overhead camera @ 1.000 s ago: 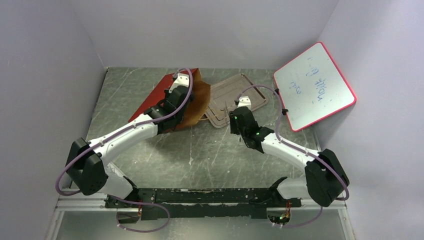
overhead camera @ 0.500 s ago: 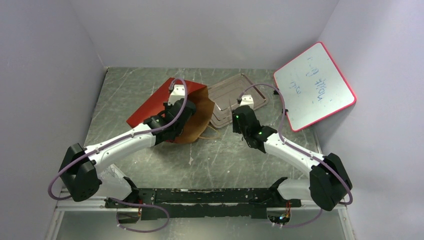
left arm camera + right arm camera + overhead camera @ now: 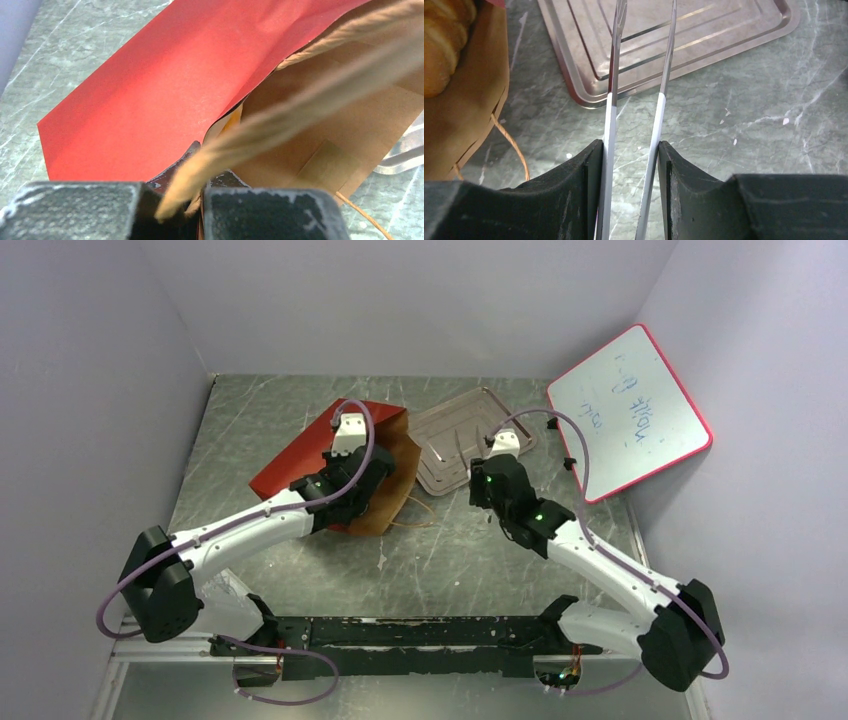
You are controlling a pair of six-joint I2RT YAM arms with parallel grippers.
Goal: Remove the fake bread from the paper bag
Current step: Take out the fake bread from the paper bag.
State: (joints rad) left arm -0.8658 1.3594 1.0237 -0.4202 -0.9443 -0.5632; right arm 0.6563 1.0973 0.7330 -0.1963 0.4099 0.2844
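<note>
Bag: paper bag (image 3: 300, 455) lying on desk (image 3: 450, 550), mouth twd tray (image 3: 724, 30).
L gripper (image 3: 200, 197): clamped on bag's brown rim.
Bread: fake bread (image 3: 441, 45) inside bag mouth, left of R gripper (image 3: 630, 165).
R gripper: squeezing tongs (image 3: 611, 100), tips over tray.

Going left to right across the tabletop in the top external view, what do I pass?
In order: the paper bag → the metal tray → the whiteboard. Left out as overlapping: the left gripper, over the bag, and the right gripper with its tongs, over the tray.
</note>
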